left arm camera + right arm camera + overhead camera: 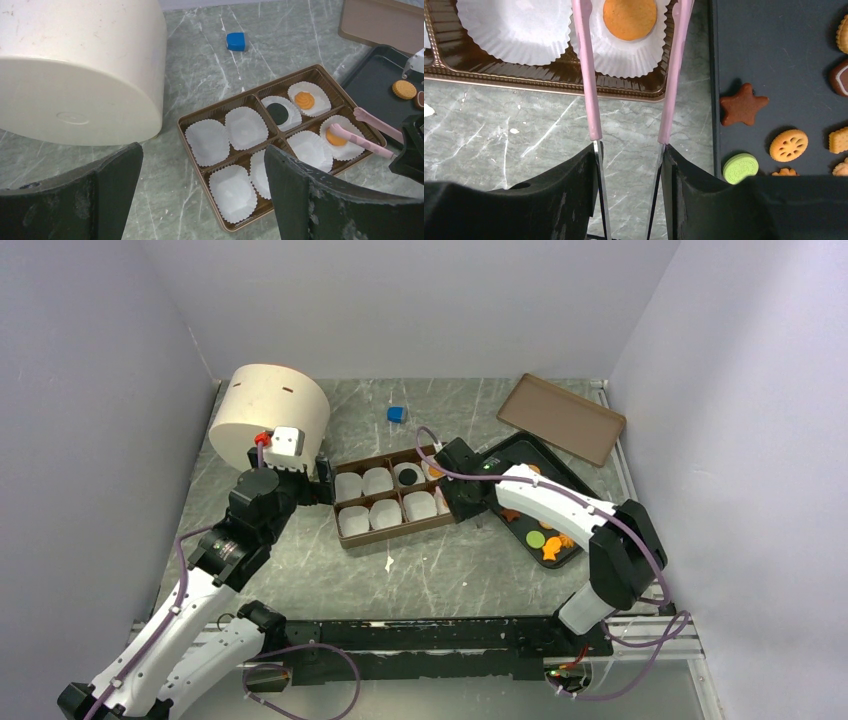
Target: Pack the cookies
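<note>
At the brown plastic box's (182,122) near right corner, right gripper (630,152) pinches pink tongs (589,75) spread over a cupped round orange cookie (629,17); three of eight white paper cups (207,142) filled, remaining cookies (744,104) on black tray (774,50); left gripper (202,150) gapes.

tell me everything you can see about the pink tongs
The pink tongs are two slim, plastic-looking pink arms that end in thin metal strips at the back. The right gripper clamps those strips between its black fingers. The arms reach forward over the edge of the brown box, spread apart, either side of a round orange cookie lying in a white paper cup. The left wrist view shows rounded tips over that cup. Whether they touch the cookie can't be told.
</note>
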You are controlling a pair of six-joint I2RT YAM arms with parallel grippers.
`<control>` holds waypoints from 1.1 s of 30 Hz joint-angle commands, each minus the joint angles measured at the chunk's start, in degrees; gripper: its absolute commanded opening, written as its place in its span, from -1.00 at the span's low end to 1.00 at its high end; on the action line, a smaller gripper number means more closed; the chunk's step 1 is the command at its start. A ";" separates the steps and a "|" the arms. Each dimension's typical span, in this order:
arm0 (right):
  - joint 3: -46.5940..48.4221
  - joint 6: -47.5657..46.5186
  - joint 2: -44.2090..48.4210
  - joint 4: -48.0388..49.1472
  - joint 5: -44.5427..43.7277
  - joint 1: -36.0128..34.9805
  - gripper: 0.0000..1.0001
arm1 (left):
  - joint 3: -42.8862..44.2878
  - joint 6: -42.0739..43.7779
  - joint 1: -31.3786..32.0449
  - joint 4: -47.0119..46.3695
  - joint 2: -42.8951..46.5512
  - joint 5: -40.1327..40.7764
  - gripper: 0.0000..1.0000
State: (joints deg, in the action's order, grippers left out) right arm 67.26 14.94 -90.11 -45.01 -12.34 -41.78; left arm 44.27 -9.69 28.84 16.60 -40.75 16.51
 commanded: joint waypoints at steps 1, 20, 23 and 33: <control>2.77 -0.12 1.01 0.31 -2.25 -0.14 -0.05 | 0.65 1.37 -0.29 -2.36 0.14 -0.43 0.93; 3.25 1.77 9.98 -3.79 -2.51 4.97 -0.23 | 0.55 1.44 -0.28 -2.39 0.23 -0.30 0.93; 2.25 2.91 11.36 -4.25 -1.79 6.61 -0.23 | 0.64 1.49 -0.30 -2.36 0.15 -0.42 0.93; -3.85 6.34 14.96 -6.28 1.78 16.33 -0.24 | 0.64 1.52 -0.28 -2.36 0.02 -0.60 0.93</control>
State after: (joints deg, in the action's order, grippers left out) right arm 65.14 19.20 -77.54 -50.19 -11.94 -28.18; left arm 44.27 -9.67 28.84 16.60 -40.75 16.40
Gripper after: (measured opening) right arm 0.393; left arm 0.961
